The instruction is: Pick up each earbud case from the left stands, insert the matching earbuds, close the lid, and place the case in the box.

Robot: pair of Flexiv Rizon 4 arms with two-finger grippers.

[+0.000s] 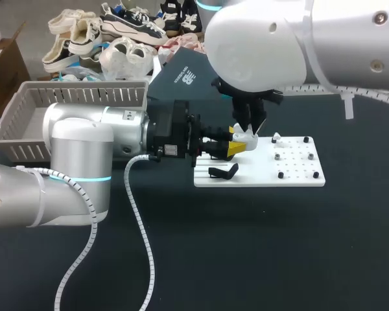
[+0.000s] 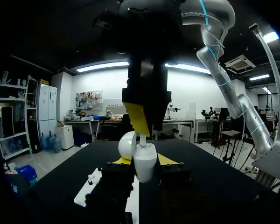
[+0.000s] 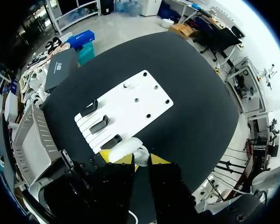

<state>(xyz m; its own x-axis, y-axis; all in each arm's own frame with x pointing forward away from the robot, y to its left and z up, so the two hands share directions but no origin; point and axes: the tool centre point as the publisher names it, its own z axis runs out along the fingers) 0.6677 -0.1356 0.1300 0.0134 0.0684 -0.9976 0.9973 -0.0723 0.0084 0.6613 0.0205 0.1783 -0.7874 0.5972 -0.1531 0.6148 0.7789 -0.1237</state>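
Observation:
My left gripper (image 1: 235, 148) reaches in from the left, shut on a white earbud case (image 1: 244, 138) and holding it just above the white stand board (image 1: 298, 173). In the left wrist view the case (image 2: 145, 164) sits between my yellow fingertips (image 2: 122, 161) with its round lid (image 2: 127, 145) open. My right gripper (image 1: 247, 128) hangs straight down over the case, shut on a white earbud (image 2: 142, 138) whose stem dips into the open case. From the right wrist view, the case (image 3: 129, 149) lies right under the right gripper (image 3: 136, 158). Another white earbud (image 1: 277, 138) stands on the board.
A black stand (image 1: 223, 172) sits on the board's left part, and small black pegs (image 1: 281, 175) dot its right part. A grey slatted basket (image 1: 78, 96) stands at the back left. A dark flat box (image 1: 181, 74) lies behind the grippers, with shoes piled beyond it.

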